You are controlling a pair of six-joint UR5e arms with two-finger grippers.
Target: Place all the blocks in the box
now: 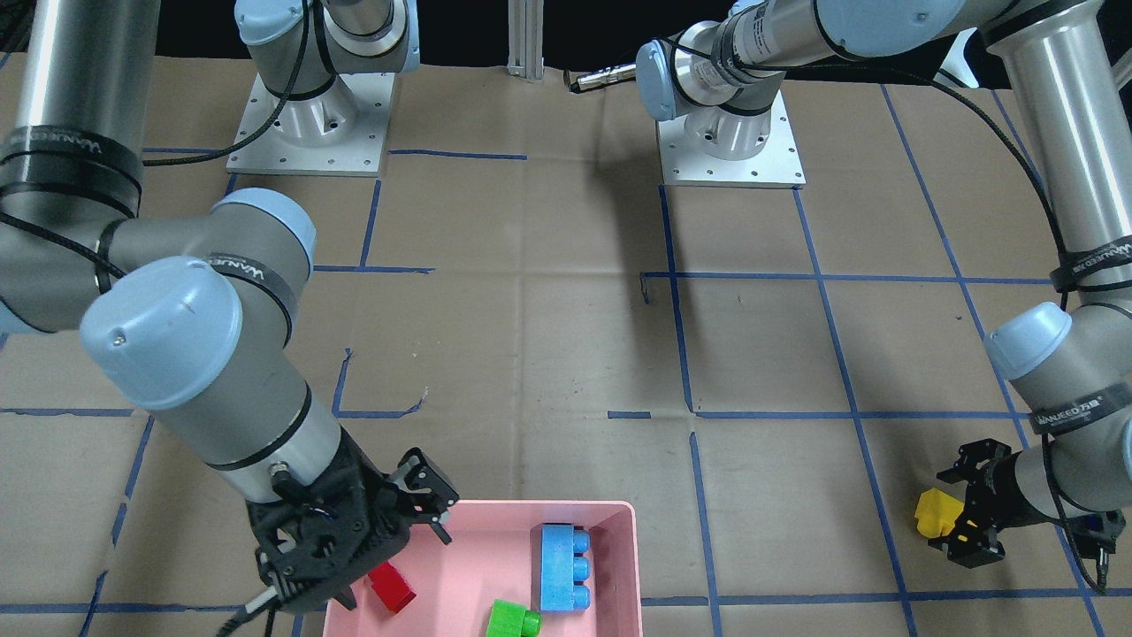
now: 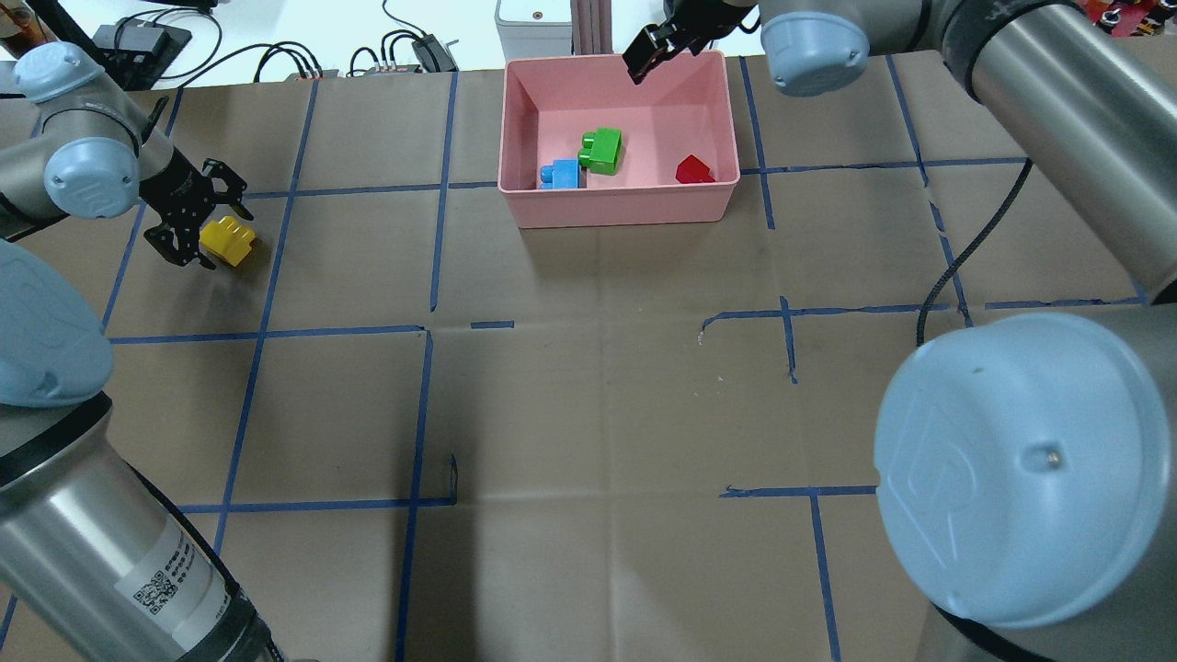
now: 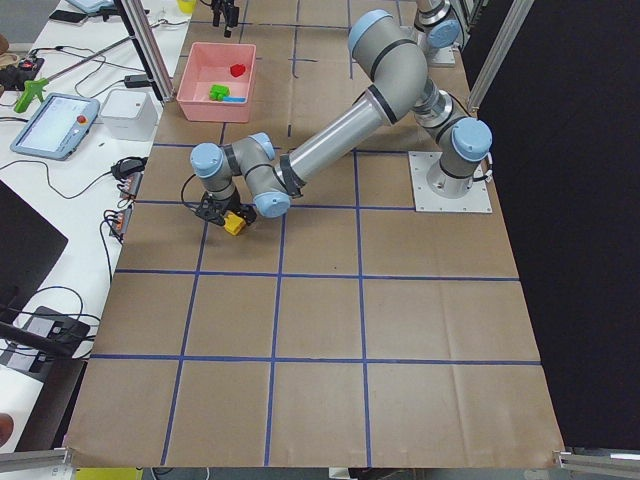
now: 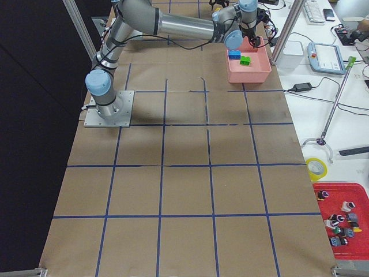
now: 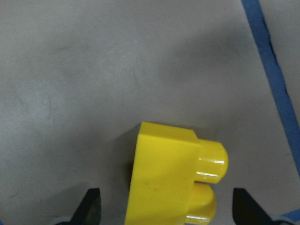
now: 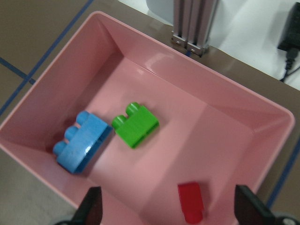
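The pink box [image 2: 618,200] stands at the table's far edge. The blue block [image 2: 560,174], green block [image 2: 602,151] and red block [image 2: 694,170] lie inside it; they also show in the right wrist view as blue [image 6: 82,146], green [image 6: 136,124] and red [image 6: 191,201]. My right gripper [image 2: 655,48] hovers open and empty above the box. The yellow block [image 2: 228,241] lies on its side on the table at the left. My left gripper [image 2: 195,228] is low and open, and its fingers straddle the yellow block [image 5: 171,180] with gaps on both sides.
Brown paper with blue tape lines [image 2: 432,184] covers the table. An aluminium post [image 6: 191,26] stands just behind the box. Cables and devices [image 2: 405,51] lie past the far edge. Both arm bases [image 1: 309,124] sit at the robot's side.
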